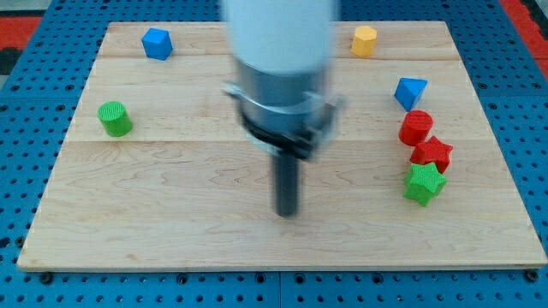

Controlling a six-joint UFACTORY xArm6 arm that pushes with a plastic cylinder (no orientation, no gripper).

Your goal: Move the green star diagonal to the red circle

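Star (424, 183) at view's right, touching second star (431, 153) above; cylinder (416, 127) topmost in column.

A robotics lab bench: a wooden board (171, 184) on blue perforated pegboard (26, 103).

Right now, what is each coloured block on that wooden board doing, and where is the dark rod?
My tip: mid-board, touching no block.
Green star: view's right, against the red star.
Red star: between green star and red circle.
Red circle: top of that cluster.
Blue block: just above the red circle.
Yellow block: alone, top.
Blue cube: alone, top left.
Green cylinder: alone, left.
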